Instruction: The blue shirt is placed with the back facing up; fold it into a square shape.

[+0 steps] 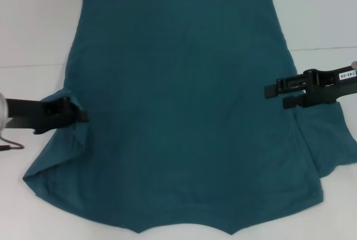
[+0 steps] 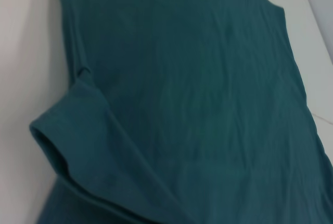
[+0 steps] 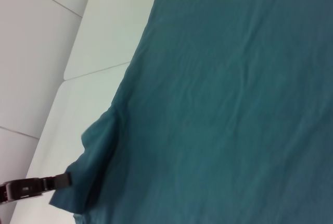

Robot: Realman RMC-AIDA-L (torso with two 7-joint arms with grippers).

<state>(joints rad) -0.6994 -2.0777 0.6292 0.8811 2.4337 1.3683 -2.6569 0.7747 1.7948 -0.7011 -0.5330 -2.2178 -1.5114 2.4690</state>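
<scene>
The left gripper (image 1: 82,115) is seen at the blue shirt (image 1: 184,106)'s left sleeve, its fingers closed on a raised fold of the sleeve cloth. The right gripper (image 1: 276,95) is held at the shirt's right edge by the other sleeve, fingers wide apart, with nothing visibly gripped. The shirt is spread flat on the white surface (image 1: 33,22), its long axis running away from the robot, hem at the far end.
</scene>
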